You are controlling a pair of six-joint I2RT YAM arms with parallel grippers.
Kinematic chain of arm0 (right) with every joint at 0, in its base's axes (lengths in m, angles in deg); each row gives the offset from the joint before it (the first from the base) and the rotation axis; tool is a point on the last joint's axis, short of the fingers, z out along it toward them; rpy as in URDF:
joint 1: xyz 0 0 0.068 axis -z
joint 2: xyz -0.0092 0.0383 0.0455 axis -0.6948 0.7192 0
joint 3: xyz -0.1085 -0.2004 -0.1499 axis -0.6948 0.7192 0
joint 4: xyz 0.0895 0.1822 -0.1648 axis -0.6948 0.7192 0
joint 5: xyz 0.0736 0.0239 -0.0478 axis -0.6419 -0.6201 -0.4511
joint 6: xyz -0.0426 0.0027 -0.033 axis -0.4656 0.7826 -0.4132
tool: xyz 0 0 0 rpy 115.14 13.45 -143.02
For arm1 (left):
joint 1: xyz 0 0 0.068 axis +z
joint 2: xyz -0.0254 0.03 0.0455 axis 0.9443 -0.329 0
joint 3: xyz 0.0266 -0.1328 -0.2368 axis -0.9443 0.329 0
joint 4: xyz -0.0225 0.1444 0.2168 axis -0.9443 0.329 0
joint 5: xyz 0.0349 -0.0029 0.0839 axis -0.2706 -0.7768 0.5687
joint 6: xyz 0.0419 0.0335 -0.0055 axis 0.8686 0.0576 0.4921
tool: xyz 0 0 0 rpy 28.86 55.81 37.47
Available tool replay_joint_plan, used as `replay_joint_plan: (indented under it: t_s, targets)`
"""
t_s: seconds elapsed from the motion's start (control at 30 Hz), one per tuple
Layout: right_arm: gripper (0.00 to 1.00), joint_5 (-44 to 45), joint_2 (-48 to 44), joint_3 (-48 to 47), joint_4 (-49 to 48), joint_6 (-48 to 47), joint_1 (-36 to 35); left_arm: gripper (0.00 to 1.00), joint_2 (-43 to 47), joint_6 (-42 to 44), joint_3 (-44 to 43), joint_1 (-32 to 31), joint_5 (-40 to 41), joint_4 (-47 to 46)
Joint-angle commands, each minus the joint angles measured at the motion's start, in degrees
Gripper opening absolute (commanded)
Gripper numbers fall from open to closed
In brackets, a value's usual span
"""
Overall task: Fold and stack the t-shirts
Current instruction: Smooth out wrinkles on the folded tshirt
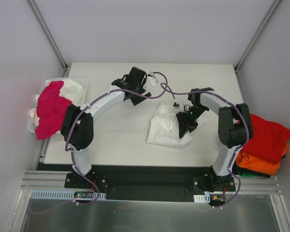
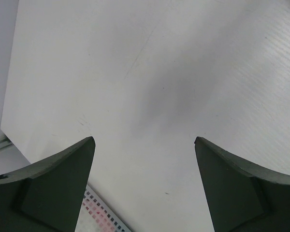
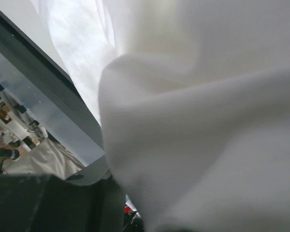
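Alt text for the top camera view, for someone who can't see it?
A crumpled white cloth t-shirt lies on the white table, the right arm's fingers at its right edge; the left arm's fingers hang open beyond it. Left, a heaped magenta t-shirt; right, a red t-shirt on an orange t-shirt.

1 tee (image 1: 164, 128) lies on table (image 1: 111, 140), right of ctr. L gripper (image 1: 137, 78) is behind it, nr back edge, over bare table. R gripper (image 1: 186, 123) is at tee's right side. Heap of tees (image 1: 50, 108) overhangs table's left edge; stack of tees (image 1: 263, 142) sits beyond right edge.
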Motion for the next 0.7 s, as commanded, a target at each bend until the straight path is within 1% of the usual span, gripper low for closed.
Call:
replay_joint_plan:
  t_s: [0.0, 0.03, 0.13, 0.5, 0.67]
  targets:
    - [0.37, 7.3, -6.8, 2.2, -0.7, 1.1, -0.2, 0.85, -1.9, 0.1, -3.8, -0.6, 0.2, 0.3]
    - [0.42, 8.3, -7.9, 2.7, -0.8, 1.2, -0.1, 0.85, -2.2, -0.3, -4.2, -0.8, -0.5, 0.4]
    - [0.52, 11.3, -9.4, 4.0, -0.9, 1.6, 0.5, 0.85, -2.7, -1.1, -4.9, -1.3, -1.6, 0.4]
    - [0.59, 17.1, -8.2, 4.3, -1.4, 1.3, 5.3, 0.85, -2.3, -4.1, -4.9, -6.3, -6.0, 0.6]
    - [0.71, 18.7, -8.4, 4.5, -2.2, 1.4, 6.7, 0.85, -3.6, -4.6, -5.1, -7.1, -6.9, 0.6]
